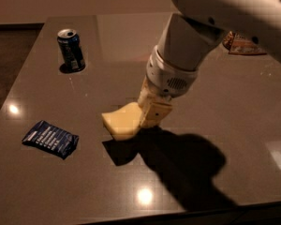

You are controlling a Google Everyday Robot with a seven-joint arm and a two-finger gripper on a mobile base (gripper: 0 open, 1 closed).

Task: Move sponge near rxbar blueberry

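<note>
We see the tool (152, 114) low over the middle of the table (215, 97), hanging from a thick white arm that comes in from the upper right of the view. It is clamped on the sponge (121, 122), gripping one end, while the rest of the pale yellow block sticks out sideways from the tool toward the left of the view. The sponge's long axis runs roughly across the view, and its free end points away from the tool toward the side where the rxbar blueberry (50, 138) lies. Its broad top face is turned up toward us and its thick near edge shows below that. A dark shadow (178, 163) spreads on the table beneath and in front of the tool. Part of it shows under the sponge's free end, offset from the block, so we judge the sponge to be held a little off the surface, though we cannot be sure that no corner touches. The rxbar blueberry lies flat on the table, beyond the sponge's free end and somewhat nearer to us than the tool. It is well apart from both, and its long axis slants from upper left to lower right. A blue can (71, 50) stands upright farther back from the tool on that same side. A printed packet (241, 43) lies behind the arm, partly hidden by it.
</note>
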